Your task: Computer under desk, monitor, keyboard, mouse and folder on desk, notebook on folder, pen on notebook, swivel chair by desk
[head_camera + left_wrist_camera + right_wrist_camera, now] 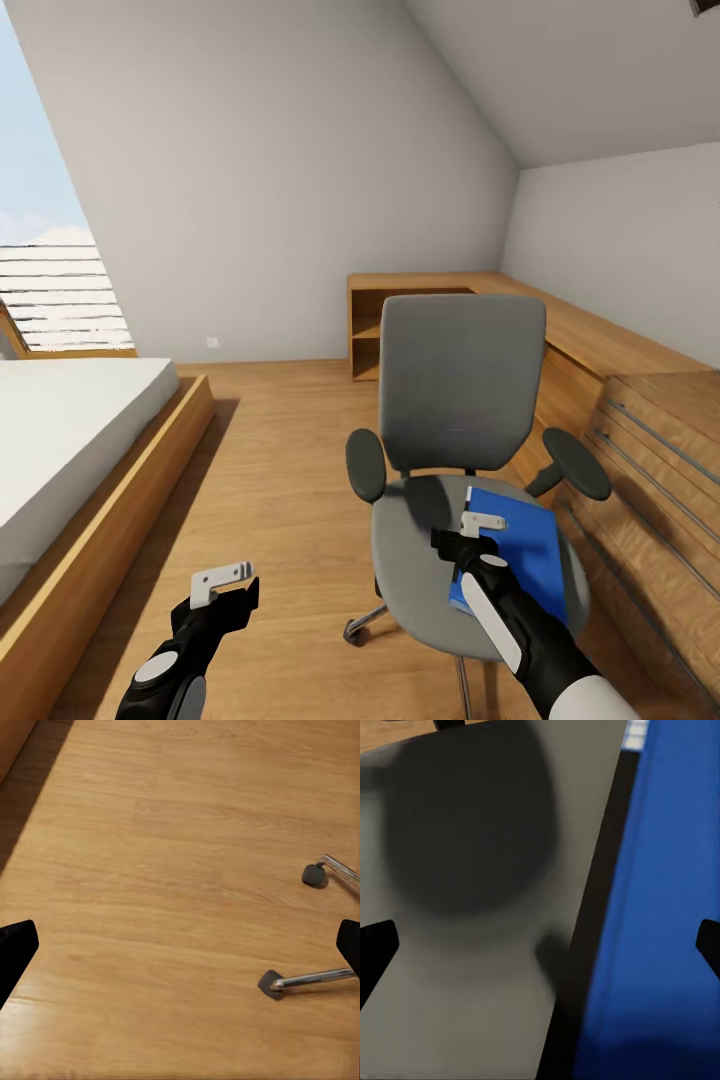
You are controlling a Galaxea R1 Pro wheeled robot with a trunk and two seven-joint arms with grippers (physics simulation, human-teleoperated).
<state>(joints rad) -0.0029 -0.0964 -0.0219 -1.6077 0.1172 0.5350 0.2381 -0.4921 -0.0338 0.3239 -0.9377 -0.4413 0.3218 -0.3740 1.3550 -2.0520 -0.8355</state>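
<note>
The folder (525,553) lies flat on the seat of the swivel chair (455,400), toward the side nearest the wooden drawers (650,480), where the right arm can come at it from above. The right pincer (481,522) hangs spread just over the folder's dark edge strip; the right wrist view shows its tips wide apart, straddling the line between grey seat and blue cover, apparently lining up a pinch on that edge. The left pincer (222,582) idles low over the floor (270,450), also spread and empty, clear of the chair's casters. No brand, label or writing is legible.
</note>
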